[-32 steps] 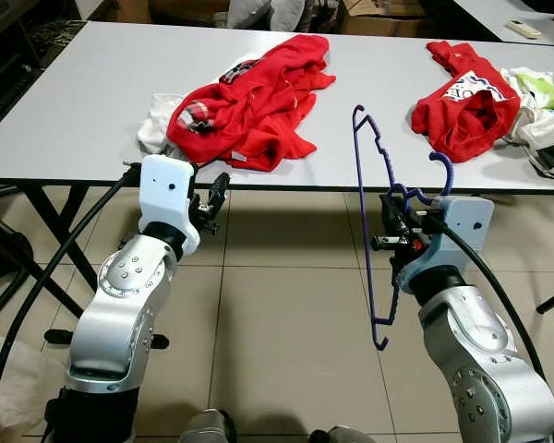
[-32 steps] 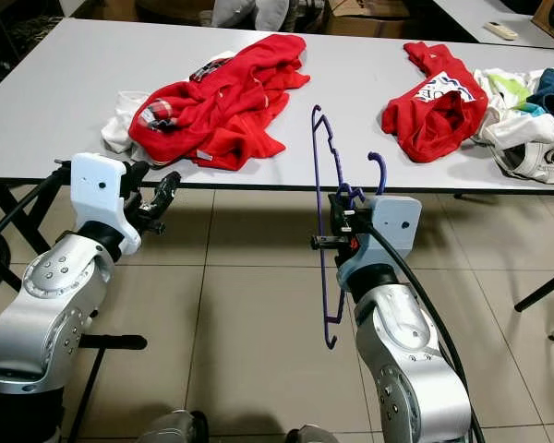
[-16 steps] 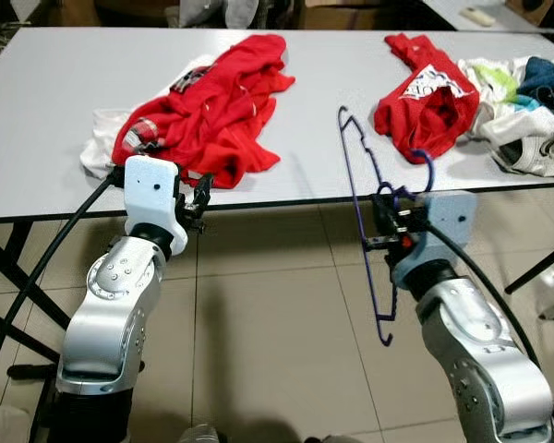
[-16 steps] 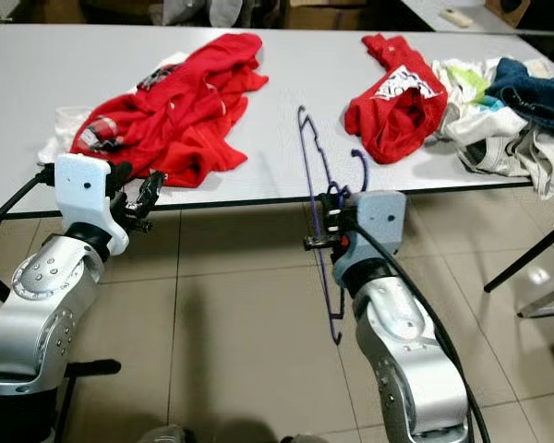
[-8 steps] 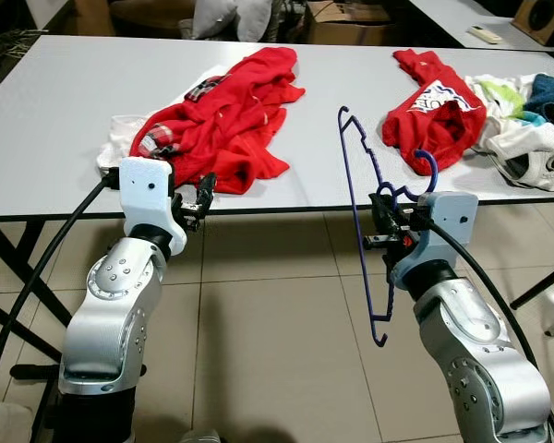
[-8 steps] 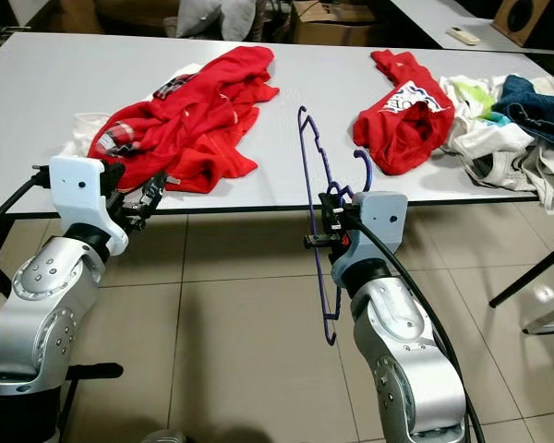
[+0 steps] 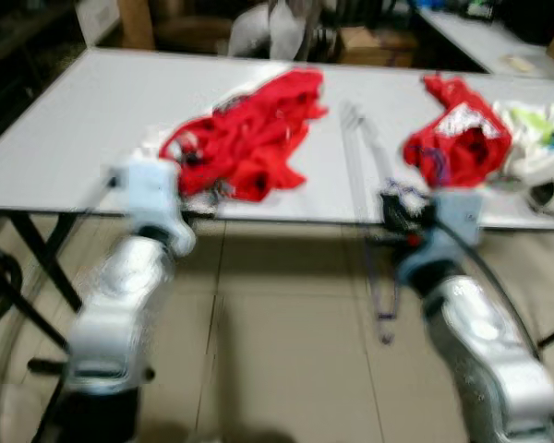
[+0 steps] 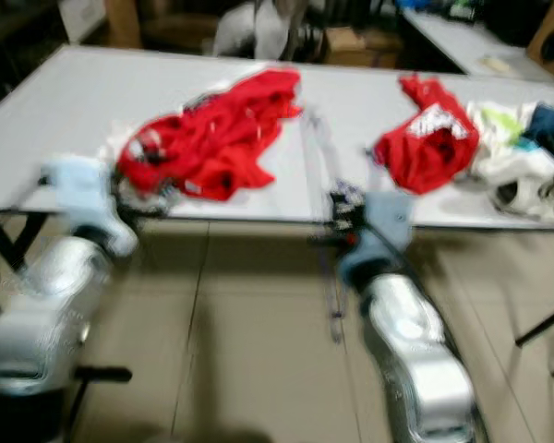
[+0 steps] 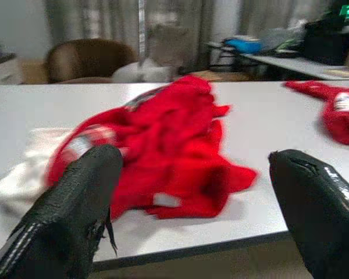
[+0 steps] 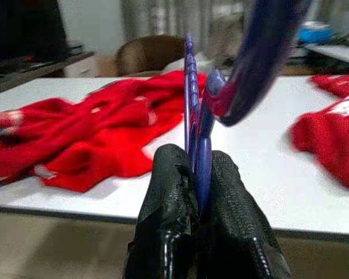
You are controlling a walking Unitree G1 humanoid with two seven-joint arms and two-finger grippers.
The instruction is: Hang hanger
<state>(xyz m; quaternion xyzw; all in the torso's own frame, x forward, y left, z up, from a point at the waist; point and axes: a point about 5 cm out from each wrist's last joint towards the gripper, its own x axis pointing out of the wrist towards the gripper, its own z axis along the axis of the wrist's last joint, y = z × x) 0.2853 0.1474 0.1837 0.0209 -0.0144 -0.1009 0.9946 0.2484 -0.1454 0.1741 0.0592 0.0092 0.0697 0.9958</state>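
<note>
table (image 7: 65,129) ahead, spanning view | crumpled garment (image 7: 249,138) on it, left-centre | second garment (image 7: 457,138) to the right | clothes heap (image 7: 545,152) at far right edge | tiled floor (image 7: 286,351) near, under table

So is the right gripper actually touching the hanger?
Touching: the right wrist view shows the right gripper with both fingers pressed against the purple hanger.

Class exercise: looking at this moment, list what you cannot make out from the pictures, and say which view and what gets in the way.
1. Left end effector, eye views: motion blur hides its finger state there.
2. Purple hanger, eye views: blurred to a faint streak; outline unclear.
3. Hanger hook, right wrist view: cut off by the top edge.
4. Print on the right red garment: blurred, unreadable.
5. Clothes pile: cut by the right edge.
</note>
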